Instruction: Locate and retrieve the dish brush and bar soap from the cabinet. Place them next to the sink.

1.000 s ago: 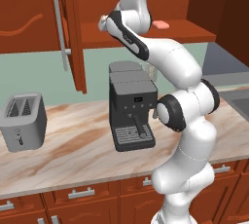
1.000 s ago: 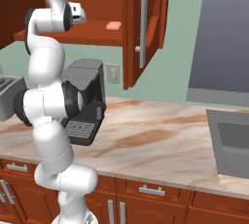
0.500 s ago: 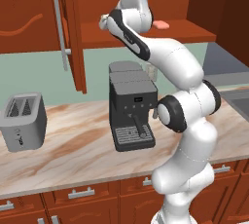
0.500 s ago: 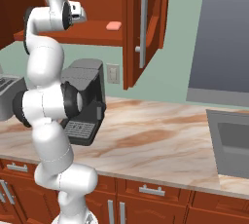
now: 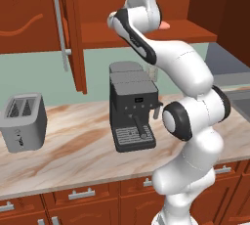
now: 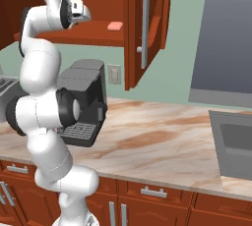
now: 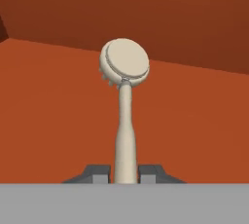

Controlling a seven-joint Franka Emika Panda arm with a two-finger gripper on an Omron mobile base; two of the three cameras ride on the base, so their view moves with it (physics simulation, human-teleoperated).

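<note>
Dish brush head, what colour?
Beige-cream, same as its handle; the dish brush shows best in the hand view.

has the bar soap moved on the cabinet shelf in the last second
No. In the right base view the bar soap lies at the same spot on the cabinet shelf, just left of the open door's edge, as before.

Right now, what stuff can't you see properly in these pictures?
- Dish brush: in the hand view the grey band at the bottom cuts off the handle's end, past the gripper shut on it.
- Bar soap: in the left base view the arm hides most of it.
- Sink: cut off by the right edge of the right base view.
- Whether the brush has left the cabinet shelf: cannot tell.
</note>
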